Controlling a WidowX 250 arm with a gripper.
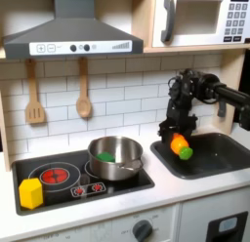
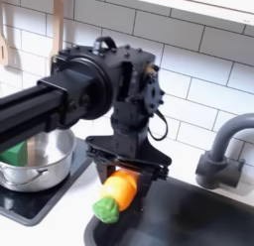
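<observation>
Gripper (image 2: 121, 183) is clamping an orange plastic carrot with a green top (image 1: 181, 146), which we are seeing hanging over the dark sink (image 1: 217, 160), right of the steel pot (image 1: 114, 156) in the first exterior view.

carrot (image 1: 181, 146) over sink (image 1: 220, 158) rim

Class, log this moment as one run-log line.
claw: shut on toy carrot | position: above sink | pot: on stove, green item inside

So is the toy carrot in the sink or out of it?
Out: the gripper holds the toy carrot above the sink.
</observation>
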